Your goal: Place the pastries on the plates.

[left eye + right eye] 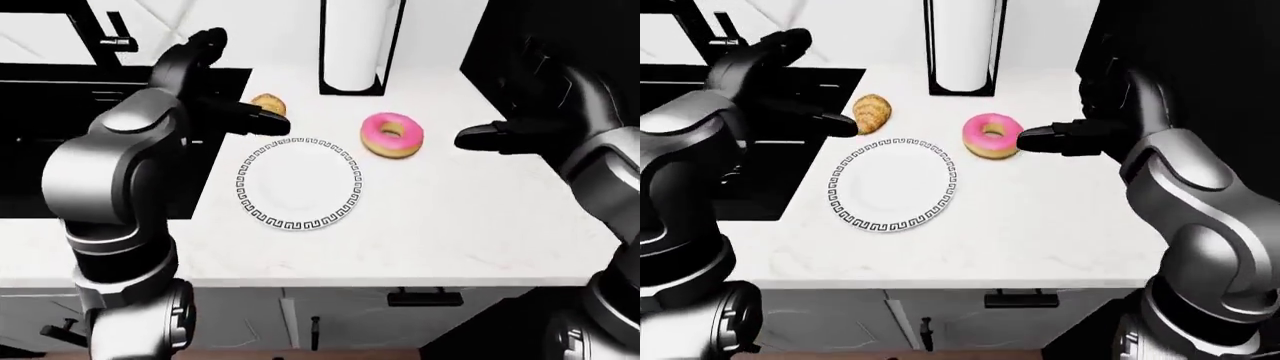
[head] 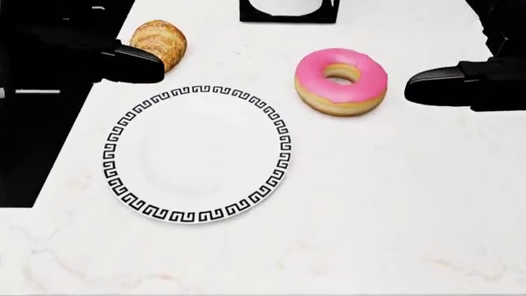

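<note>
A white plate (image 2: 197,154) with a black key-pattern rim lies bare on the white marble counter (image 2: 394,209). A croissant (image 2: 160,42) lies just above the plate's upper left rim. A pink-iced donut (image 2: 341,81) rests to the plate's upper right. My left hand (image 1: 225,109) is open, its long fingers (image 2: 135,65) reaching over the counter beside the croissant's lower left, not closed on it. My right hand (image 1: 1065,139) is open too, its fingertips (image 2: 427,79) a short gap to the right of the donut.
A black-framed paper towel holder (image 1: 358,45) stands above the donut. A black sink (image 1: 60,97) with a dark faucet (image 1: 100,30) takes the counter's left. A dark tall unit (image 1: 560,30) stands at the right. Drawer handle (image 1: 425,298) and cabinet fronts lie below the counter edge.
</note>
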